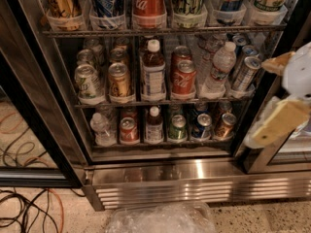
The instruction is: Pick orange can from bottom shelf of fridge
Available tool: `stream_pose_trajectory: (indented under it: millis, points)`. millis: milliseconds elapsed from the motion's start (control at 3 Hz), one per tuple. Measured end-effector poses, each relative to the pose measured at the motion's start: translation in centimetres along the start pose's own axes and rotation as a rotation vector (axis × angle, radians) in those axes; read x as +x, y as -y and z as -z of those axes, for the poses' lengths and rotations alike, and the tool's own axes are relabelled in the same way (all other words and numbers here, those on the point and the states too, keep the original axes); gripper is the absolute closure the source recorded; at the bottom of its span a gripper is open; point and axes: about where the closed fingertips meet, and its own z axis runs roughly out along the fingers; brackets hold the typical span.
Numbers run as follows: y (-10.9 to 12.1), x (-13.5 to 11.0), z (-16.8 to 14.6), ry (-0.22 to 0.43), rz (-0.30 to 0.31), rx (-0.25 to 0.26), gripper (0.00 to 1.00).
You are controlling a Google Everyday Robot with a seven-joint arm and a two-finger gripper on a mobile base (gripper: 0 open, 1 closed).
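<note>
The fridge (43, 106) stands open in front of me. Its bottom shelf (160, 143) holds a row of drinks. The orange can (226, 125), coppery with a silver top, stands at the right end of that row, next to a blue can (201, 126). My gripper (272, 93) is at the right edge of the view, in front of the fridge's right frame, to the right of and slightly above the orange can. Its two tan fingers (279, 123) stand apart with nothing between them. It does not touch the can.
On the bottom shelf, from the left, stand a water bottle (102, 128), a red can (129, 130), a dark bottle (154, 125) and a green can (177, 127). Upper racks hold more cans and bottles. Cables (29, 208) lie on the floor at left; a clear plastic bag (160, 220) lies below.
</note>
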Motion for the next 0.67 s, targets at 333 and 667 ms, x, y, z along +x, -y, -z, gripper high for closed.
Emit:
stream_pose_trajectory:
  millis: [333, 667]
  points:
    - [-2.3, 0.1, -2.4, 0.101, -0.092, 0.036, 0.00]
    - [-5.6, -0.1, -4.2, 0.173, -0.192, 0.092, 0.00]
